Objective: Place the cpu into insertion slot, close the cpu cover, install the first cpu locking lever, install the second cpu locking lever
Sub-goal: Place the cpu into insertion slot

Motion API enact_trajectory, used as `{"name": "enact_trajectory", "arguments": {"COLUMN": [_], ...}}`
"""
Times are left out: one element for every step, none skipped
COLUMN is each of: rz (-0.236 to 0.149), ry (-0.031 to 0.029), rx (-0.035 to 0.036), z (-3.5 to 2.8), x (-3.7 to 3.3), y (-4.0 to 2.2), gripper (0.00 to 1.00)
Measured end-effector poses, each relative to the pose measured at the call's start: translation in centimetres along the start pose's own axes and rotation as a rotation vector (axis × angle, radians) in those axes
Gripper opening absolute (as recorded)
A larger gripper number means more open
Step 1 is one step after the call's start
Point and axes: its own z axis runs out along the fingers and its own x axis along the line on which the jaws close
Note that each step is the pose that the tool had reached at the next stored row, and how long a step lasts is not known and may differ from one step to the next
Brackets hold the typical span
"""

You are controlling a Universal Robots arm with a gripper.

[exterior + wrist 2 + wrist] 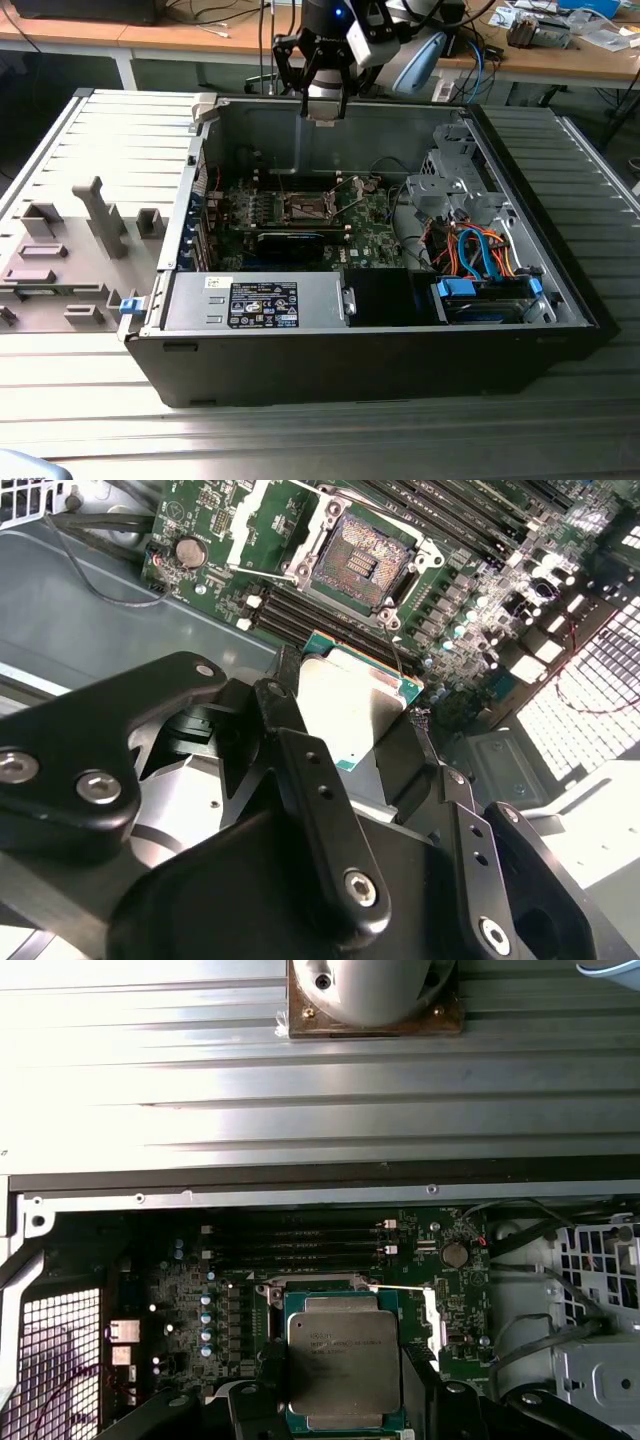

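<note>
Claw [322, 108] clasps cpu [343, 1360], seemingly masking insertion slot [360, 565] beneath.

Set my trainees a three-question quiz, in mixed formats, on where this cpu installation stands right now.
1. True or false: the cpu already sits in the insertion slot.
2. The gripper holds: A) nothing B) the cpu C) a screwdriver.
3. Fill in: the insertion slot is mounted on a ___ circuit board.
Key: 1 false; 2 B; 3 green.
</note>
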Motion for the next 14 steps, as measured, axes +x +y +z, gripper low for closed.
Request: {"name": "enact_trajectory", "arguments": {"rz": [0.0,0.0,0.0,0.0,0.0,0.0,0.0,0.0,0.0,0.0,0.0,0.0,0.0,0.0], "ry": [0.0,0.0,0.0,0.0,0.0,0.0,-0.0001,0.0,-0.0001,0.0,0.0,0.0,-0.0001,0.0], "rx": [0.0,0.0,-0.0001,-0.0001,-0.0001,0.0,-0.0001,0.0,-0.0001,0.0,0.0,0.0,0.0,0.0], "z": [0.03,0.04,0.05,0.07,0.07,0.21,0.34,0.35,0.36,0.4,0.42,0.61,0.76,0.77], "x": [0.0,0.0,0.0,0.0,0.0,0.02,0.02,0.02,0.02,0.02,0.01,0.01,0.02,0.02], "y": [0.0,0.0,-0.01,-0.01,-0.01,-0.02,-0.03,-0.04,-0.04,-0.04,-0.04,-0.06,-0.07,-0.07], "gripper": [0.55,0.55,0.55,0.55,0.55,0.55,0.55,0.55,0.55,0.55,0.55,0.55,0.55,0.55]}}
